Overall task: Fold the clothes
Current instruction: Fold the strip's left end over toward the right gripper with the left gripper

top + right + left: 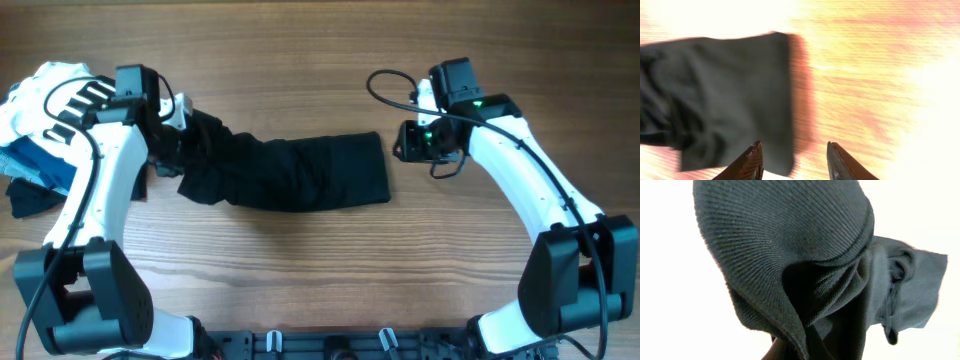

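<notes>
Right gripper [795, 147] agape, empty, shirt [300, 170] just to its left; left gripper [170, 128] hold hidden; we judge mid-fold, regrasp next.

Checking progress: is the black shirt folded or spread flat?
Partly folded: the black shirt lies as a narrow band, its left end bunched at the left gripper.

This is looking like a robotics lab test station, not a home. Two white robot arms, the left arm [100, 190] and the right arm [530, 190], are rising from the near edge of a plain wooden bench [300, 40]. Black cables [385, 85] are looping off them, and a black rail [330, 345] is running along that edge. A black shirt [290, 170] is lying mid-bench, and a heap of spare clothes [40, 120] is sitting at the bench's left end.
</notes>
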Controlling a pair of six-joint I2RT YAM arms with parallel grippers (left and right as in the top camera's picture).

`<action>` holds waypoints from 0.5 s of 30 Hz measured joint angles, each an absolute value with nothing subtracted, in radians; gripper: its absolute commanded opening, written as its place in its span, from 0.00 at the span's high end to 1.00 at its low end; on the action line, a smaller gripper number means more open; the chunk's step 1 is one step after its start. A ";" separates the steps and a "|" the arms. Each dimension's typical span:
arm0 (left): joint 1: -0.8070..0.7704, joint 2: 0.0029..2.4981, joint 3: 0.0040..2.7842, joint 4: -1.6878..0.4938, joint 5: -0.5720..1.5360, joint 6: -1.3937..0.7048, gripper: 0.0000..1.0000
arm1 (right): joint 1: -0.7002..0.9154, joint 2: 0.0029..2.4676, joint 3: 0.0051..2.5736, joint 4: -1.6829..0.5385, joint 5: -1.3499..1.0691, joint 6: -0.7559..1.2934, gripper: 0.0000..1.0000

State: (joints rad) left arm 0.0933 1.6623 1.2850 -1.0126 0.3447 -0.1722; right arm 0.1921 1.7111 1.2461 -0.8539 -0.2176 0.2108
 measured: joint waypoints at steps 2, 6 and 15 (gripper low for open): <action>0.079 1.662 1.341 -1.041 0.336 -0.173 0.94 | 0.178 1.711 1.244 -0.858 -0.183 0.211 0.54; -0.018 1.660 1.365 -1.035 0.323 -0.191 0.92 | 0.183 1.714 1.214 -0.844 -0.186 0.184 0.55; -0.315 1.660 1.365 -0.921 0.318 -0.342 0.91 | 0.283 1.898 1.180 -0.749 -0.201 0.176 0.55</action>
State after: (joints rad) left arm -0.3145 1.6604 1.3647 -0.9211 0.3180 -0.3420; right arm 0.2829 1.8977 1.1805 -0.7490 -0.2012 0.1764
